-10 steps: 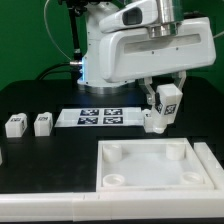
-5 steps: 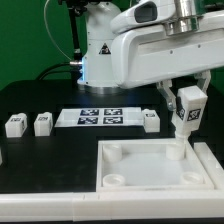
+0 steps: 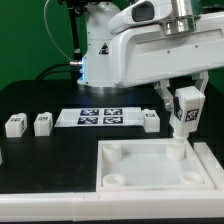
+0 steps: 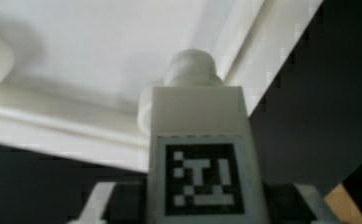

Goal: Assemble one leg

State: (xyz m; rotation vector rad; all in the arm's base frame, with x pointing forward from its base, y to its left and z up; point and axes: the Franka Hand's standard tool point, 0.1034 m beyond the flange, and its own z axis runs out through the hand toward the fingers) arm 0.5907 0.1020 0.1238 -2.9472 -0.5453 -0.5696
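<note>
My gripper [image 3: 186, 97] is shut on a leg [image 3: 186, 118], a small white post with a marker tag on its face. It holds the leg upright just above the far right corner of the large white panel [image 3: 150, 172], with the leg's lower tip close over the round socket there. In the wrist view the leg [image 4: 199, 140] fills the middle between my fingers [image 4: 103, 200], its narrow peg end pointing at the panel [image 4: 89, 100]. Three more legs lie on the black table: two at the exterior view's left [image 3: 14, 124] [image 3: 42, 123] and one by the marker board [image 3: 151, 120].
The marker board [image 3: 100, 117] lies flat behind the panel. The arm's white body [image 3: 130, 55] hangs over the back of the table. A further small white part [image 3: 2, 156] shows at the exterior view's left edge.
My gripper has carried the leg toward the exterior view's right and a little up, from beside the marker board to over the panel's far right corner. It has moved only slightly in the last half second.
</note>
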